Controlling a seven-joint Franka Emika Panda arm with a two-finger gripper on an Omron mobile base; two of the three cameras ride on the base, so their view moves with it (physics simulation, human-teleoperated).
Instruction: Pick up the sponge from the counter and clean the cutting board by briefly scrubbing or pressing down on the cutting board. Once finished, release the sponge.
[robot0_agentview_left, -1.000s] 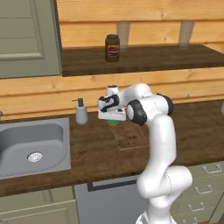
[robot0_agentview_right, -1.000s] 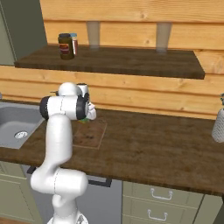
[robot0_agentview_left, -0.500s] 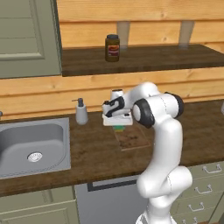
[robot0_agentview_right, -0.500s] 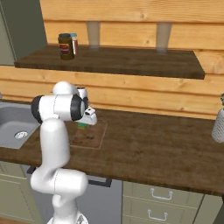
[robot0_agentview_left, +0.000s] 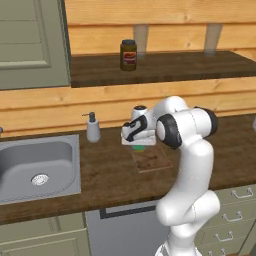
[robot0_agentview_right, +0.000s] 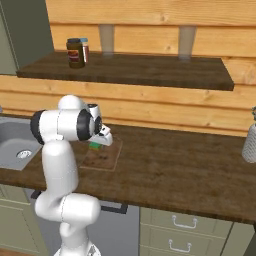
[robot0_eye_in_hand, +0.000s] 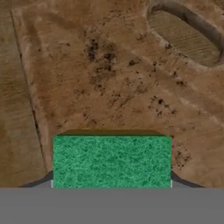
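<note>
Mostly, the hand (robot0_agentview_left: 139, 145) hides the sponge (robot0_eye_in_hand: 111, 161) over the cutting board (robot0_eye_in_hand: 113, 74).

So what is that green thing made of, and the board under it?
The sponge looks like rough scouring fibre: its green face shows a tangled, scratchy weave, matte, not shiny. The cutting board looks like wood: mottled reddish-brown with dark specks and grain streaks, a dull finish and an oval handle hole. It's a rendered scene, so that's only how they look.
</note>
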